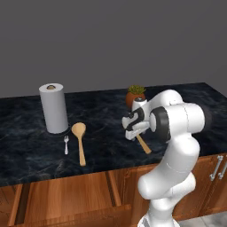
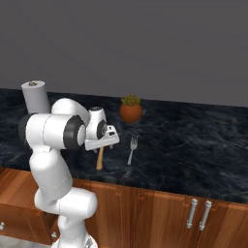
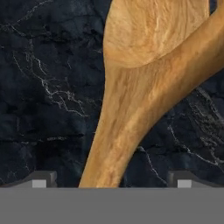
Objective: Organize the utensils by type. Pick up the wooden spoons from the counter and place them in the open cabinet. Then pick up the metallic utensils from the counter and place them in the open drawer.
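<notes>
My gripper hangs open, low over one wooden spoon on the black counter. In the hand view the fingertips stand on either side of its handle, just below the bowl, apart from it. The handle's end sticks out from under the hand. A second wooden spoon lies to the left, with a small metal fork beside it. Another fork lies right of the gripper. The open drawer juts out below the counter's front left. The open cabinet is out of view.
A paper towel roll stands at the back left. A small potted plant sits just behind the gripper. Base cabinet doors with silver handles are at the lower right.
</notes>
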Available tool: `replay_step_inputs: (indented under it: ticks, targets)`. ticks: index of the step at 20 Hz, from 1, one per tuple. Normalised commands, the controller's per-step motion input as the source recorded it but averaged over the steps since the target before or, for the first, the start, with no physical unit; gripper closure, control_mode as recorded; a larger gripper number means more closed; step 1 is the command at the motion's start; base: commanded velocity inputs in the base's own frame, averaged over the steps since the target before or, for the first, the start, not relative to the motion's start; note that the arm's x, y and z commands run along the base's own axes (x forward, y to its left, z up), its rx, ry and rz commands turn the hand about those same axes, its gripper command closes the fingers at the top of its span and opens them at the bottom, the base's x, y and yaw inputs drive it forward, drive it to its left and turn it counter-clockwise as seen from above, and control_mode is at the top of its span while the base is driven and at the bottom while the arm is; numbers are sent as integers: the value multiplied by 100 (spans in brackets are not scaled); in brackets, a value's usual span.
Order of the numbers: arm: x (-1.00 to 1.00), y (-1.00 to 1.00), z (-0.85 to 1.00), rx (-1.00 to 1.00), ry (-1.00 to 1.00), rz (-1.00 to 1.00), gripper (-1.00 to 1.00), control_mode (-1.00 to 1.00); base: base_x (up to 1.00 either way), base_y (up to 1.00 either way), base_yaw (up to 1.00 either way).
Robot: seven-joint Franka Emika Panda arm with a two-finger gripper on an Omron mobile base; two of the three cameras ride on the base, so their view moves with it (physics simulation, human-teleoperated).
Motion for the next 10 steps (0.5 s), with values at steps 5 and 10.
replay_step_inputs:
  ticks: [5,10]
  targets:
    - [11,7,-43,0,1,0,-100,-100,0,0,0]
    - [-3,0,-29,1,0,0,100,-100,0,0,0]
